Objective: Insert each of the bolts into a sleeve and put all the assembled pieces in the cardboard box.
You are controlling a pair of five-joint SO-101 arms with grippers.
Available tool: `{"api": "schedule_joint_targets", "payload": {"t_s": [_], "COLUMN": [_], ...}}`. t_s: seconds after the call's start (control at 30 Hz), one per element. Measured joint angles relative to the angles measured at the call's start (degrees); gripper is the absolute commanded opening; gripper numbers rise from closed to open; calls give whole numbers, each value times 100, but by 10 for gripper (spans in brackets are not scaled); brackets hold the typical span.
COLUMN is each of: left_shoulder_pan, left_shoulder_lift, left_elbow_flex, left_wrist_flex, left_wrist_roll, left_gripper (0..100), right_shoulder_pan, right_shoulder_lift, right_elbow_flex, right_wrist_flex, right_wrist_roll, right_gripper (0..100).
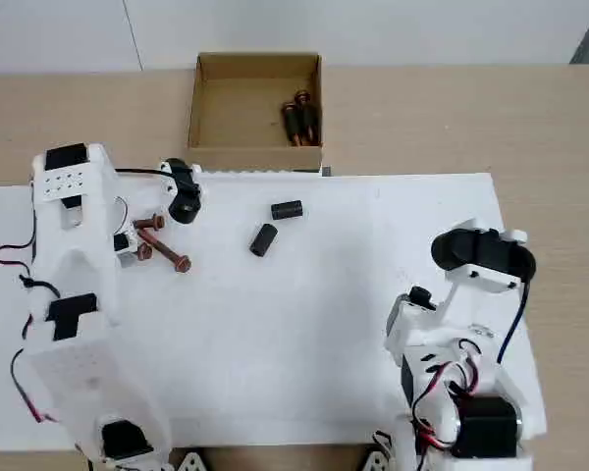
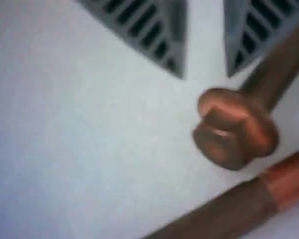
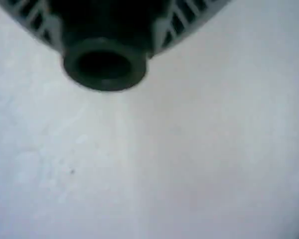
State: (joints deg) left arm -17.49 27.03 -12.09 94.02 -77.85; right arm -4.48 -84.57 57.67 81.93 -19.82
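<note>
The left tool stands with its grey ribbed fingers parted, gripping nothing, over two copper-coloured flanged bolts lying on the white sheet, left and in front of the open brown cardboard box. The right tool is clamped on a short black cylindrical sleeve, well off the box's right front. Two more black sleeves lie just before the box; assembled pieces rest inside it.

We see robotics lab setup: wooden table by plain white wall, white sheet as work surface, white plastic left arm and right arm, red-black wiring exposed.
</note>
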Motion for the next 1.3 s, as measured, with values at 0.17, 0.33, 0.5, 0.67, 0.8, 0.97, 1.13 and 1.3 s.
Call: {"api": "schedule_joint_targets", "payload": {"t_s": [0.17, 0.33, 0.5, 0.67, 0.8, 0.97, 1.13, 1.3], "left_shoulder_pan": [-35, -35, -35, 35, 53, 35, 26, 26], "left_shoulder_lift": [88, 97, 185, 457, 580, 598, 607, 730], "left_elbow_flex": [-149, -149, -167, -431, -589, -598, -598, -492], "left_wrist_flex": [-9, -35, -105, -141, -141, 62, 202, 273], "left_wrist_roll": [0, 0, 0, 0, 0, 0, 0, 0], "left_gripper": [86, 86, 86, 86, 64, 28, 30, 25], "right_shoulder_pan": [0, 0, 0, 0, 0, 0, 0, 0], "right_shoulder_lift": [0, 0, 0, 0, 0, 0, 0, 0], "right_elbow_flex": [0, 0, 0, 0, 0, 0, 0, 0], "right_wrist_flex": [0, 0, 0, 0, 0, 0, 0, 0], "right_wrist_roll": [0, 0, 0, 0, 0, 0, 0, 0], "right_gripper": [3, 3, 3, 3, 3, 3, 3, 3]}}
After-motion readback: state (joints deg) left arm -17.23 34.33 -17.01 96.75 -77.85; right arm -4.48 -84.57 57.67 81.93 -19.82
